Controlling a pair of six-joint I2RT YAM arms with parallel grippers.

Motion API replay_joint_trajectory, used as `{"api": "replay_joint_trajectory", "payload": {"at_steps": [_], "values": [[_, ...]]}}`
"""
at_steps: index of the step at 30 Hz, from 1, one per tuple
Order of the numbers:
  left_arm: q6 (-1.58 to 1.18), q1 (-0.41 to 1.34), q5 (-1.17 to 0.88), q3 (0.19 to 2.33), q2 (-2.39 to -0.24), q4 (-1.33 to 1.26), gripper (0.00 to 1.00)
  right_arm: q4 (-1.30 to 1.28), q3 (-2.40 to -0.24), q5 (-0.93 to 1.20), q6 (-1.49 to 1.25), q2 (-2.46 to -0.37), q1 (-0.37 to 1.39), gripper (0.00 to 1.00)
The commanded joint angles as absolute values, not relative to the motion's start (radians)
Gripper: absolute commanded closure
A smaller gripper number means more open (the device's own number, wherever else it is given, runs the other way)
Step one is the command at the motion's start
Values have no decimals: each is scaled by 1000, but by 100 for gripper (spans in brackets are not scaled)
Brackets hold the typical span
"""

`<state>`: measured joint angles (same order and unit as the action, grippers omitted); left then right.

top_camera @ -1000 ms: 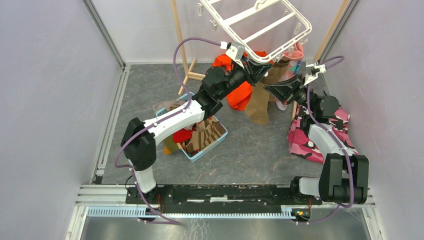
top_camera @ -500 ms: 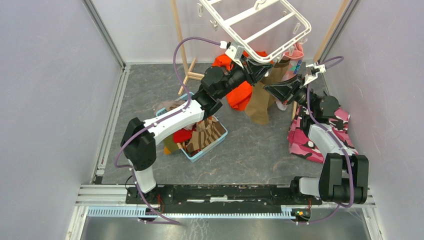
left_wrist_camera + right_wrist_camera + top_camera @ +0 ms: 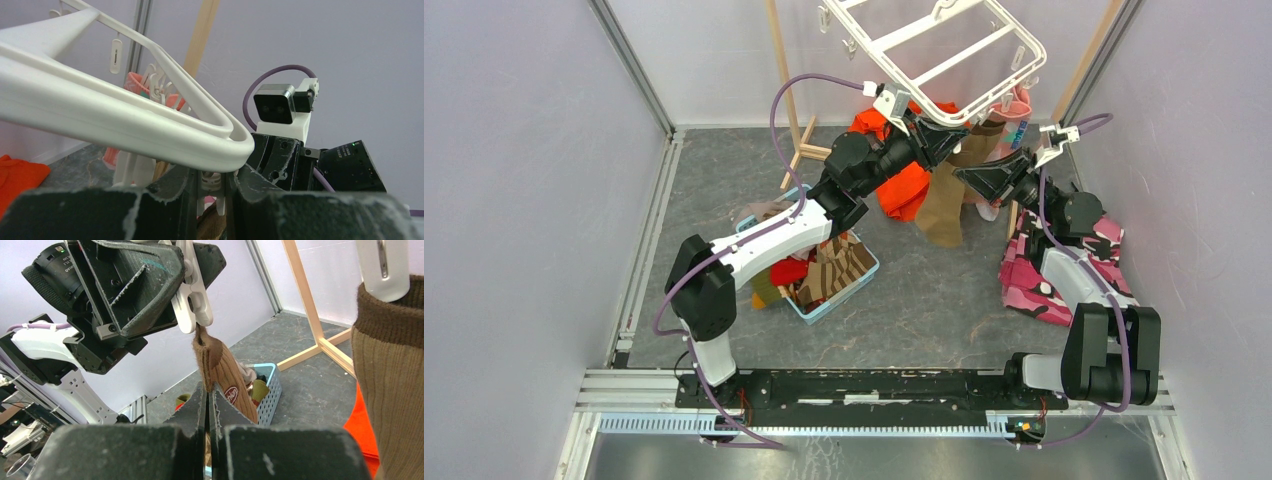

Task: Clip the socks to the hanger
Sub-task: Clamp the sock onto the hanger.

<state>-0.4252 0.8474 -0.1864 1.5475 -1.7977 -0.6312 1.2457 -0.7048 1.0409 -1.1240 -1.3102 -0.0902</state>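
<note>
The brown sock [image 3: 222, 371] hangs under the near corner of the hanger [image 3: 934, 55], its cuff up against a white clip [image 3: 192, 300]. Whether the clip has actually bitten the cuff is hard to make out. The right gripper [image 3: 207, 392] is pressed together on the sock lower down. The left gripper [image 3: 212, 176] pinches the clip itself, and in its own wrist view the sock is almost wholly hidden behind its fingers.

The hanger's far side is cut off at the top view's upper edge. More socks fill a blue basket [image 3: 844, 292] on the grey marbled floor [image 3: 924, 300], between pale lilac walls [image 3: 524, 200].

Only the right wrist view shows cuff meeting clip — from above the left gripper covers that spot. It also shows a second sock [image 3: 390, 370] hanging from another clip, cut off at the right edge.
</note>
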Motion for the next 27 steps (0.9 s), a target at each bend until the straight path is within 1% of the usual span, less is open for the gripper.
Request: {"api": "replay_joint_trajectory", "payload": {"at_steps": [1,24,27], "values": [[-459,841,-201,1548,-1759,-680,98,1357,-723,1027,-1175,-1308,-98,100],[-446,836,-243,1557,-1771,-680,98,1533,-784,1055,-1319,-1350,-116,100],[-445,835,-252,1560,-1773,-680,98,1524,-793,1058,-1312,-1353,-118,100]]}}
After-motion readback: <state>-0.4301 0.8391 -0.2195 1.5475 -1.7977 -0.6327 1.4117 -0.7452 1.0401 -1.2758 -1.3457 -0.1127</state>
